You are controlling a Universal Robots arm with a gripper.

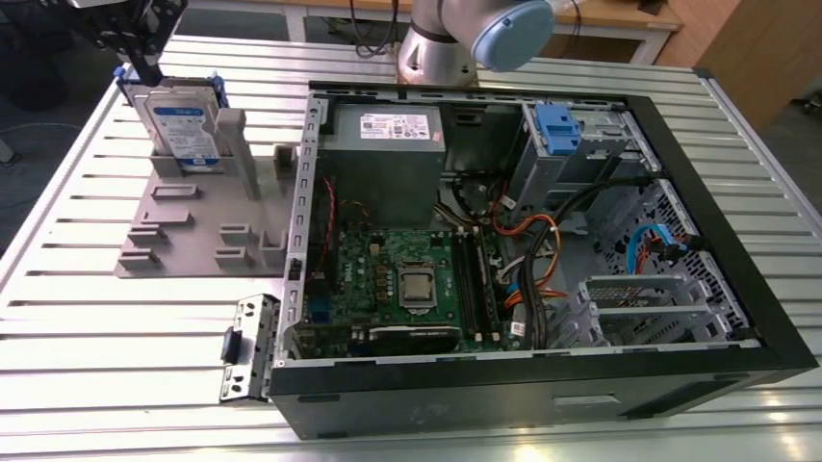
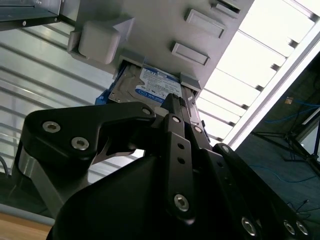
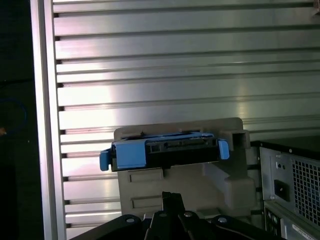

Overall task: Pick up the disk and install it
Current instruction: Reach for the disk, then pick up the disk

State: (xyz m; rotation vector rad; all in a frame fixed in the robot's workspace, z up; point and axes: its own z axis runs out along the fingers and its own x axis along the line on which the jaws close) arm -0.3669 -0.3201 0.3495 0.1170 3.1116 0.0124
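One disk [image 1: 180, 125] upright in grey holder [image 1: 180, 229], beside open computer case [image 1: 514, 399]; jaws above, fully shut.

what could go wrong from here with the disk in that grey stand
1. The gripper hangs at the top edge of the disk, which stands upright in the grey stand; an off-centre grasp could tilt or jam it in its slot.
2. The open computer case lies close beside the stand, with loose orange cables inside; a carried disk might clip its wall or snag them.
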